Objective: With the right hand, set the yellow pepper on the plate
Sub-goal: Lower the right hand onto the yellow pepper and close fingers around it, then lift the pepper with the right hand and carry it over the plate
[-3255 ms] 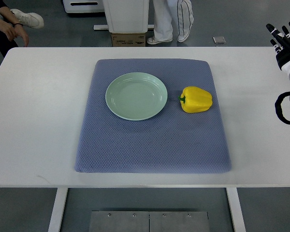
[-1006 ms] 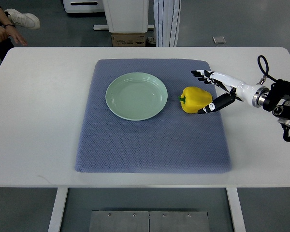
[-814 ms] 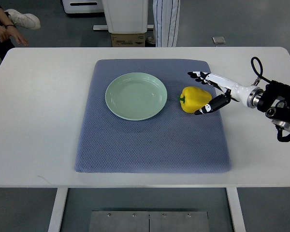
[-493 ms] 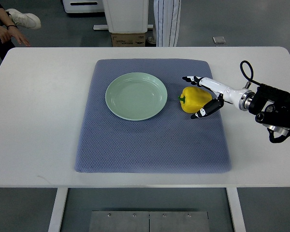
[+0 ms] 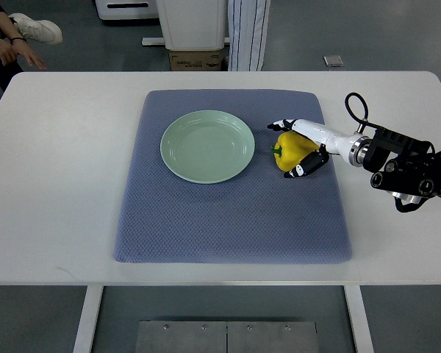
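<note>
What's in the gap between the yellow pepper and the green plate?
Nothing but bare blue mat. The top view shows the yellow pepper and green plate apart, with only mat between them.

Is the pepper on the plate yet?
No, the pepper lies on the mat right of the plate, with the right hand around it.

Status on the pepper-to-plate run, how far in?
Reach done: the right hand brackets the yellow bell pepper, fingers either side, grasp not clearly closed. The pepper sits on the blue-grey quilted mat. Left: grip, lift, carry to the empty pale green round plate.
</note>
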Available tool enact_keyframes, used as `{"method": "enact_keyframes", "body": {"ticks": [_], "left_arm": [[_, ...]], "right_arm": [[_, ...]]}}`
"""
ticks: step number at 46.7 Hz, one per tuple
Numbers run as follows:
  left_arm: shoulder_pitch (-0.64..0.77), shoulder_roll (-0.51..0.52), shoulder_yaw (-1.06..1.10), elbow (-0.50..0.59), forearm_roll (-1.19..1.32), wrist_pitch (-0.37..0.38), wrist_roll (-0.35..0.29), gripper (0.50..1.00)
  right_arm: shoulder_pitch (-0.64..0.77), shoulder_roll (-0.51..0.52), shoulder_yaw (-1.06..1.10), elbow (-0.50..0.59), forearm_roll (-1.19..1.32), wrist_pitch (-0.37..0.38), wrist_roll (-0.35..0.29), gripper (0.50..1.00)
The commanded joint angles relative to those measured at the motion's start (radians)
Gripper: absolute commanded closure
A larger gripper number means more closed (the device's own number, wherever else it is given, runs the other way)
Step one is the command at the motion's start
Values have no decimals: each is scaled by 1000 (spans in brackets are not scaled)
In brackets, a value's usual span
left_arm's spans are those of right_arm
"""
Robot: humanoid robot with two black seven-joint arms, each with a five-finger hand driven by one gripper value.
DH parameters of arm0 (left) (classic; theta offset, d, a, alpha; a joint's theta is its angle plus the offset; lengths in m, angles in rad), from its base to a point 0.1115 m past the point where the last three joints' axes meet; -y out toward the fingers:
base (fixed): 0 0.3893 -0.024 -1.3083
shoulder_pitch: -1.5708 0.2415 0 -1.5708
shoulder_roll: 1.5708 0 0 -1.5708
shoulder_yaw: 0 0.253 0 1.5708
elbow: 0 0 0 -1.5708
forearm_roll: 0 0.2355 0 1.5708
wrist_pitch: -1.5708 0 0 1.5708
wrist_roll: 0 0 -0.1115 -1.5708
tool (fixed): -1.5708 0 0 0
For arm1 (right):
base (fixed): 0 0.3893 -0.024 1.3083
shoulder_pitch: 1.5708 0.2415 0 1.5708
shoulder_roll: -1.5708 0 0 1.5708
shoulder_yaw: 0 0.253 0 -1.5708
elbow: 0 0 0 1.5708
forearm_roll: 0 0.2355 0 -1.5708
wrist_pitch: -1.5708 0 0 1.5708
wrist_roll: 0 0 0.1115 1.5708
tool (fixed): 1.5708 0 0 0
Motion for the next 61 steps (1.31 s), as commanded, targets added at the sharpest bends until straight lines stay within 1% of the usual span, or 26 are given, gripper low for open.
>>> {"method": "enact_keyframes", "body": {"ticks": [1, 2, 4, 5, 12, 19, 23, 37, 44, 49, 56, 61], "left_arm": [[1, 0, 0, 1, 0, 0, 0, 500], [1, 0, 0, -1, 0, 0, 0, 500], [-1, 0, 0, -1, 0, 0, 0, 500], [1, 0, 0, 1, 0, 0, 0, 500], [-1, 0, 0, 1, 0, 0, 0, 500], [-1, 0, 0, 1, 0, 0, 0, 500], [1, 0, 0, 1, 0, 0, 0, 500], [1, 0, 0, -1, 0, 0, 0, 500], [1, 0, 0, -1, 0, 0, 0, 500], [-1, 0, 0, 1, 0, 0, 0, 500], [-1, 0, 0, -1, 0, 0, -1, 500], [-1, 0, 0, -1, 0, 0, 0, 500]], "right_arm": [[3, 12, -30, -16, -1, -10, -2, 795], [3, 13, -36, -17, 0, -11, -2, 843], [5, 15, -42, -20, 0, -16, -1, 973], [5, 15, -42, -20, 0, -19, -1, 1000], [0, 22, -42, -28, 8, -28, -4, 1000], [-5, 22, -39, -28, 14, -80, -10, 1000], [-5, 21, -33, -28, 39, -111, -27, 1000], [-3, 9, -27, -8, 62, -180, -15, 1000], [17, -5, -25, 6, 60, -179, -11, 1000], [40, -8, -24, 47, 60, -179, 7, 1000], [90, -24, -22, 95, 60, -177, 16, 1000], [120, -11, -10, 116, 60, -179, 16, 1000]]}}
